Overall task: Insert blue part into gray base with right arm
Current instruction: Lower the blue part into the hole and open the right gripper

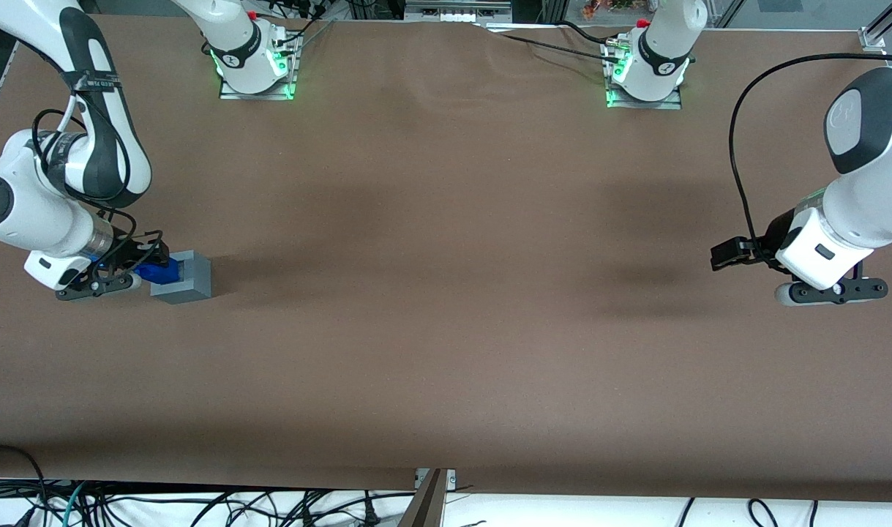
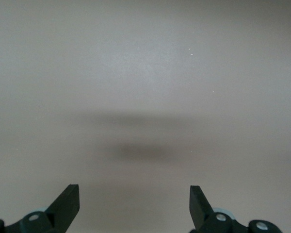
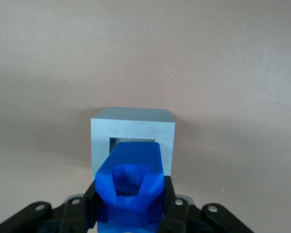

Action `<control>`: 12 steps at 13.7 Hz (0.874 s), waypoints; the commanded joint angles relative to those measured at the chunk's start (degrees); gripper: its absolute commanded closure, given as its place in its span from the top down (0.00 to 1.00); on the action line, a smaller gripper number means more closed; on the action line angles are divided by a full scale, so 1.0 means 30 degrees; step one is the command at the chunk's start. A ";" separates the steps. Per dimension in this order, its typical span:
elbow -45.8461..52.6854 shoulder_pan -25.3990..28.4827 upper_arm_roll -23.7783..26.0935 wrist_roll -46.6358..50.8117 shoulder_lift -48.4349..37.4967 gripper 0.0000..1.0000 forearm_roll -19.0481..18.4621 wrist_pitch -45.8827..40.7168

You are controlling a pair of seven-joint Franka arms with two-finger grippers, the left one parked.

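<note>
The gray base (image 1: 186,278) lies on the table at the working arm's end, its square recess facing up toward my gripper. My right gripper (image 1: 150,269) is held pointing straight down above it, shut on the blue part (image 1: 158,271). In the right wrist view the blue part (image 3: 131,187) sits clamped between the black fingers (image 3: 172,201), and its leading end reaches the recess opening of the gray base (image 3: 133,133). How deep it sits in the recess is hidden by the part itself.
Brown table surface (image 1: 446,307) stretches wide toward the parked arm's end. Two arm bases (image 1: 255,62) with green lights stand along the table edge farthest from the front camera. Cables hang below the near edge.
</note>
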 commanded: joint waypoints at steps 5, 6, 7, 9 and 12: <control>-0.0129 0.0023 0.0126 0.0148 0.0352 0.28 0.0494 0.0631; -0.0100 0.0023 0.0126 0.0148 0.0381 0.28 0.0523 0.0632; -0.0129 0.0023 0.0126 0.0148 0.0411 0.28 0.0668 0.0748; -0.0129 0.0023 0.0126 0.0148 0.0644 0.28 0.0699 0.1040; -0.0129 0.0023 0.0126 0.0148 0.0821 0.33 0.0699 0.1247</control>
